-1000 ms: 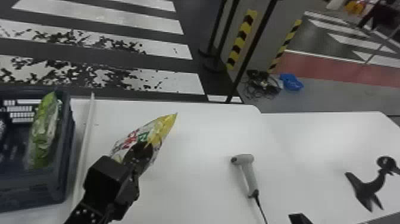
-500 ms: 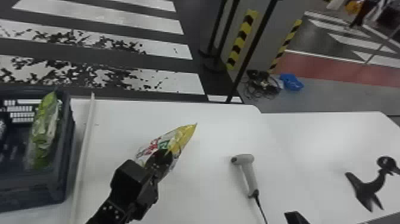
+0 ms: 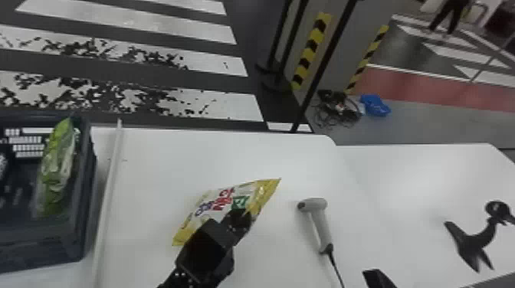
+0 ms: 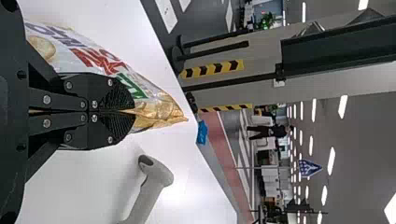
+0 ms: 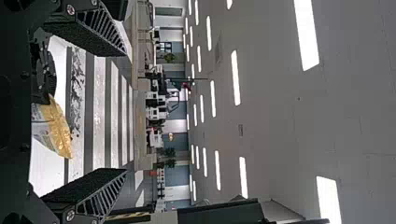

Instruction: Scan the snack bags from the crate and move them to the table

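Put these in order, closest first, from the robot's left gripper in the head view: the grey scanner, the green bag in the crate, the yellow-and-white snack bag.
1. Yellow-and-white snack bag: pinched in the left gripper.
2. Grey scanner: on the table, to the gripper's right.
3. Green bag: farthest, in the crate on the left.

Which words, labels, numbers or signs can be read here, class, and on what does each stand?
Nothing can be quoted with certainty.
Snack bag in the left hand: large coloured lettering, partly covered, too unclear to read.
Green bag in the crate: too blurred.
Blue sign in the background: too small.
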You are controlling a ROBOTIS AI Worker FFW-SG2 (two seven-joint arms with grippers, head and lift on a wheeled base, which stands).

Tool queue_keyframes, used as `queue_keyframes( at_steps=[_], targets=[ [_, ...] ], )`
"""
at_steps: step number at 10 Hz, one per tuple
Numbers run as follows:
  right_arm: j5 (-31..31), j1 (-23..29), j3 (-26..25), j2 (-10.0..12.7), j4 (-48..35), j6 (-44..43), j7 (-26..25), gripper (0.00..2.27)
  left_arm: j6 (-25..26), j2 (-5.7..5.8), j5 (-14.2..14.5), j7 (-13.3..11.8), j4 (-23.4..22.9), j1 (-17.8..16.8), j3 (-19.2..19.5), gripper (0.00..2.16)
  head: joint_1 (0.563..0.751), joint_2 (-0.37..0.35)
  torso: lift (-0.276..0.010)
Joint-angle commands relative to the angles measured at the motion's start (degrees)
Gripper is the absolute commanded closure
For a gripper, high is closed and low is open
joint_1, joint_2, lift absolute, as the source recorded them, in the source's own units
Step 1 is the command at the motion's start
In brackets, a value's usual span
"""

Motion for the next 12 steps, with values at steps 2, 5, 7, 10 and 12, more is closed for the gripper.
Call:
queue_keyframes(
  at_steps=[2,5,7,10,12],
  targets=[
    [0.06,-0.51,0.52,-0.09,0.09,0.61,0.07,0.11,-1.61,-0.56,0.38,-0.11,2.48,-0.16,-1.53,1.89,0.695,-0.350,-0.095],
    [0.14,-0.60,0.79,0.00,0.09,0.78,0.07,0.11,1.90,-0.65,1.96,0.94,1.78,0.10,-1.88,0.65,0.695,-0.350,-0.095],
    [0.23,-0.51,0.96,0.00,0.00,0.61,-0.02,0.11,5.77,-0.39,2.75,1.03,-0.60,0.63,-1.00,0.00,0.695,-0.350,-0.095],
    [0.50,-0.60,1.14,-0.09,0.00,0.96,0.07,0.11,8.23,0.23,3.46,1.03,-7.63,4.14,1.46,0.03,0.695,-0.350,-0.095],
    [0.50,-0.78,1.23,-0.35,0.09,1.31,-0.02,0.11,8.94,1.20,3.37,2.61,-13.43,7.22,3.39,0.03,0.695,-0.350,-0.095]
  ],
)
